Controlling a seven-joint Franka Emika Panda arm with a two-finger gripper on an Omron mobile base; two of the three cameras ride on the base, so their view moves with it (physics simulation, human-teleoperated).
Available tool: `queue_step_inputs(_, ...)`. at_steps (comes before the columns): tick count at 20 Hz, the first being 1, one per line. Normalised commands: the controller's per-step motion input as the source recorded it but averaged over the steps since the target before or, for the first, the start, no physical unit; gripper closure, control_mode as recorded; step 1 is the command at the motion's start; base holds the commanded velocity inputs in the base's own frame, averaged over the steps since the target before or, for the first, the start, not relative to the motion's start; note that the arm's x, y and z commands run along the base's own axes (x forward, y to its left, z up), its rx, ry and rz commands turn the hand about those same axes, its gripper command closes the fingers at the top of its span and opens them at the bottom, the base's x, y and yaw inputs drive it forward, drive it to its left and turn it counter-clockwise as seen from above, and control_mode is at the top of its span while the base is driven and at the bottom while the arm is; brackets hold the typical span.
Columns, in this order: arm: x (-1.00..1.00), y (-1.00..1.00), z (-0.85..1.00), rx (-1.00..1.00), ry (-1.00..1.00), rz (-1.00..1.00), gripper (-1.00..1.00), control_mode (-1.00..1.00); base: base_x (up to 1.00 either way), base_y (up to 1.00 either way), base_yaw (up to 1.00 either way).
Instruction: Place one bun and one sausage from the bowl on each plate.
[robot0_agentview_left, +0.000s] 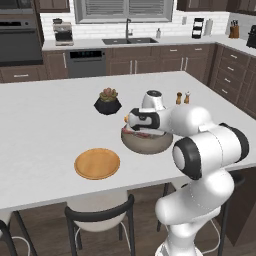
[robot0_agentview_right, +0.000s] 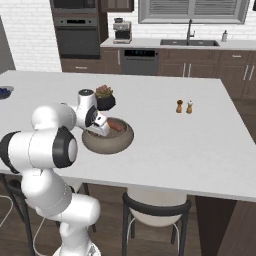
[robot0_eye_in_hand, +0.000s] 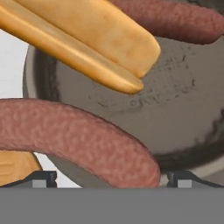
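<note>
- bowl (robot0_eye_in_hand: 183, 109): dull grey-brown, mottled darker inside
- near sausage (robot0_eye_in_hand: 78, 140): reddish-brown with a fine speckle
- far sausage (robot0_eye_in_hand: 175, 19): darker red-brown
- bun (robot0_eye_in_hand: 87, 39): golden yellow-tan, paler along its split edge
- wooden plate (robot0_agentview_left: 97, 163): orange-brown, faint ring grain
- desk (robot0_agentview_left: 50, 120): plain white
- pot (robot0_agentview_left: 107, 105): black, its plant green and rusty red
- shakers (robot0_agentview_right: 184, 106): brown bodies, one dark-topped and one white-topped
- fingers (robot0_eye_in_hand: 43, 178): dark, nearly black

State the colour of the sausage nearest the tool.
Reddish-brown, mottled. The sausage lies in the bowl; the hand view shows it best.
</note>
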Motion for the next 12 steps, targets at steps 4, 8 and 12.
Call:
queue_step_inputs(4,0.14,0.0,0.0,0.0,0.0,0.0,-1.0,-1.0,0.0,0.0,0.0)
queue_step_inputs(8,0.2,0.0,-0.02,0.0,0.0,0.0,-1.0,-1.0,0.0,0.0,0.0)
queue_step_inputs(12,-0.1,0.09,0.0,0.0,0.0,0.0,-1.0,-1.0,0.0,0.0,0.0)
